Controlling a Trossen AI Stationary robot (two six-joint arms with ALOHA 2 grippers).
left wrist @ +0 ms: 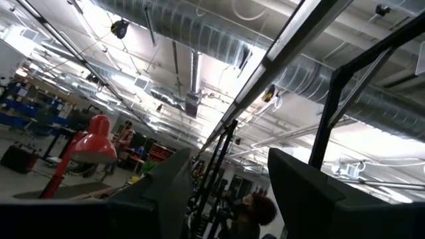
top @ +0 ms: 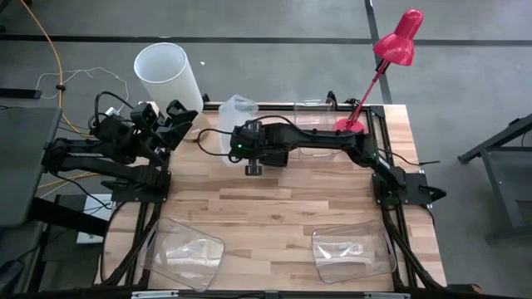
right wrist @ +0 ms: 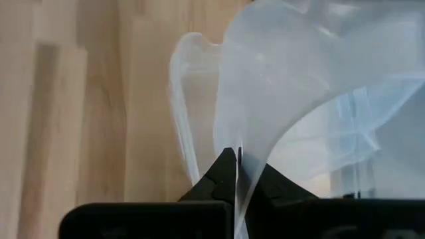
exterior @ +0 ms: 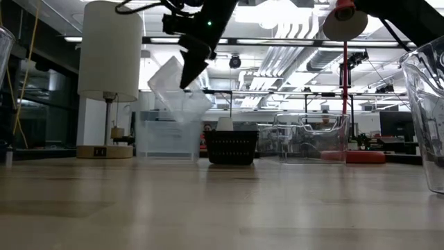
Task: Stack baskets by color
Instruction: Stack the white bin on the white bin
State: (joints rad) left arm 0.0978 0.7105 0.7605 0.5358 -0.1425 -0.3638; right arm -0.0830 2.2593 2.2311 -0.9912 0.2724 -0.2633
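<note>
My right gripper (right wrist: 237,162) is shut on a frosted white basket (exterior: 177,87) and holds it tilted in the air at the table's far left-centre (top: 235,112). Below it a second frosted basket (exterior: 166,135) stands on the table. To its right stand a black perforated basket (exterior: 232,146) and then a clear tub (exterior: 312,139). My left gripper (left wrist: 226,199) waits at the table's left edge (top: 174,116). It is open, points upward and has nothing between its fingers. My right gripper pinches one thin wall of the frosted basket at its rim (right wrist: 240,149) between its two fingertips. The fingers slant down from the table's right side. The basket is lifted clear and tilted, and hangs above the frosted basket on the table.
A white cylindrical lampshade (top: 170,75) stands at the far left corner and a red desk lamp (top: 391,50) at the far right. Two large clear tubs (top: 187,249) (top: 353,253) sit near the front edge. Bare wood lies between them and the far row.
</note>
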